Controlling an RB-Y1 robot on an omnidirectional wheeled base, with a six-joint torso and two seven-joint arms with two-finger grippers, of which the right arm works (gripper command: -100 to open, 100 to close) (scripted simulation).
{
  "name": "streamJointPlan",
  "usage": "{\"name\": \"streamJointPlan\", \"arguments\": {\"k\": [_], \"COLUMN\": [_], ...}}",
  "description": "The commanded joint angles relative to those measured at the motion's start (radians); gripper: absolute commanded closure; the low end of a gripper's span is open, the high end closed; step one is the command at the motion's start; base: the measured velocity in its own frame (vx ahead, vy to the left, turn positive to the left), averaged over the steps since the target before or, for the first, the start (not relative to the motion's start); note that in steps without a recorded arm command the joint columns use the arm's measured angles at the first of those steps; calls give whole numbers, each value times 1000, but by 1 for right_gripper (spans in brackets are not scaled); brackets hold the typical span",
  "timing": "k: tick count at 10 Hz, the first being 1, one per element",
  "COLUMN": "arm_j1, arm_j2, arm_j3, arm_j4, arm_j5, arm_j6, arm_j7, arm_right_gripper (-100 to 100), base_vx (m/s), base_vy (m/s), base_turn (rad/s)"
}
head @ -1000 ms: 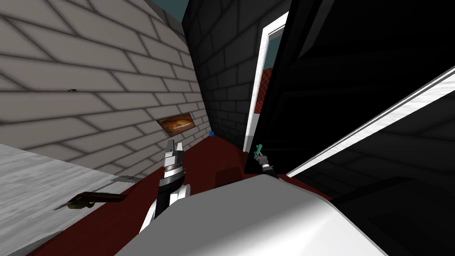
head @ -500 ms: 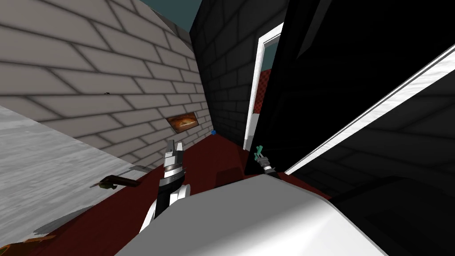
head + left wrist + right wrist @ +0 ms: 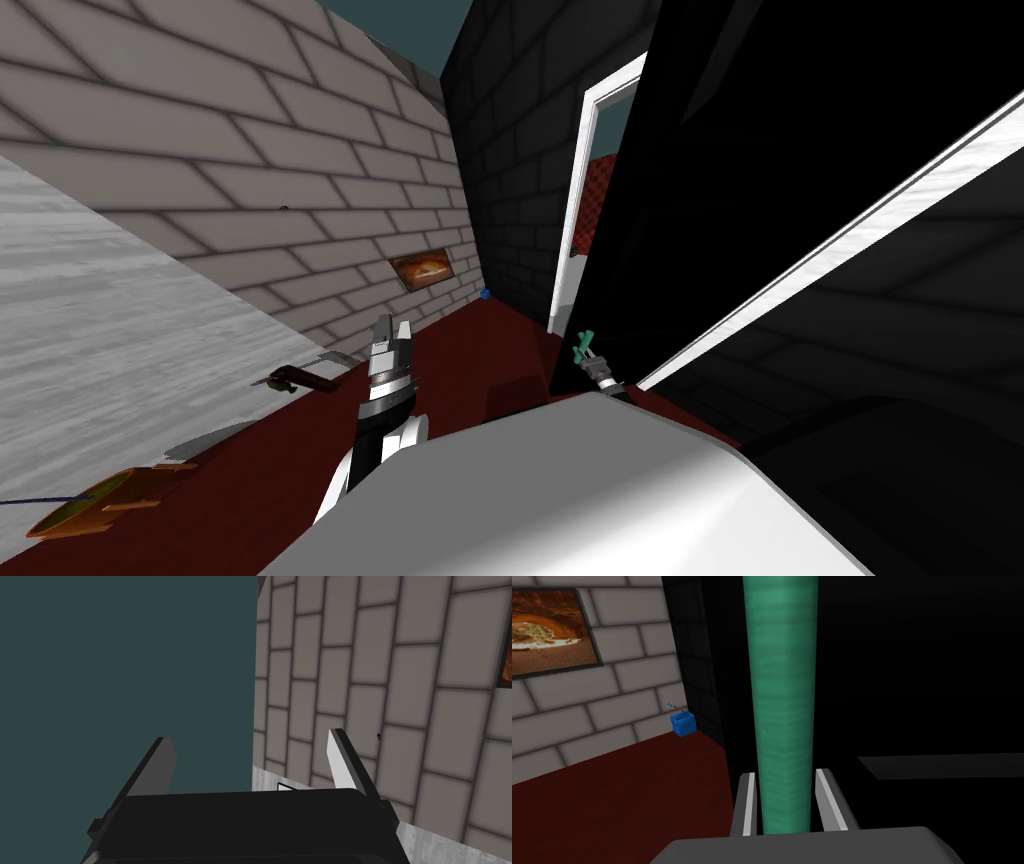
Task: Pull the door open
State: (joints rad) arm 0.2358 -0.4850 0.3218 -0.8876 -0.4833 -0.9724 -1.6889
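Observation:
The door [image 3: 700, 200] is a black slab standing ajar just right of my chest, with a white frame [image 3: 575, 200] behind its edge. Its green handle [image 3: 584, 343] is a long bar; in the right wrist view the handle [image 3: 782, 701] runs straight up between the fingers. My right gripper [image 3: 783, 803] is shut on it, pads pressing both sides, and it appears small at the door's edge as the right gripper [image 3: 588, 352]. My left gripper [image 3: 392, 332] is raised ahead of my chest, and the left gripper [image 3: 250, 761] is open and holds nothing.
A grey brick wall with a framed picture [image 3: 423, 268] runs along the left. A small blue bin [image 3: 683, 723] sits on the dark red floor at the wall's corner. A pale wall stands at the left, with a brown object [image 3: 300, 378] and an orange-rimmed thing against it.
My view has swung: the brick wall, picture and items by the pale wall slid right and up. The right gripper stays on the green handle, and the left arm has kept its pose.

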Motion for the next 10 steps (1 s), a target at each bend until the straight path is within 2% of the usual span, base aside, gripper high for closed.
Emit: {"name": "streamJointPlan", "arguments": {"k": [1,3,4,10], "arm_j1": [12,24,21,42], "arm_j2": [-14,-29,-25,-59], "arm_j3": [17,35,28,65], "arm_j4": [6,10,1,43], "arm_j5": [10,21,17,40], "arm_j6": [-23,-48,-35,-114], "arm_j7": [-20,-40,-30,-81], "arm_right_gripper": [100,100,100,100], "base_vx": [-191,-221,-100,-195], "base_vy": [-52,-58,-32,-49], "base_turn": [109,99,29,144]}}
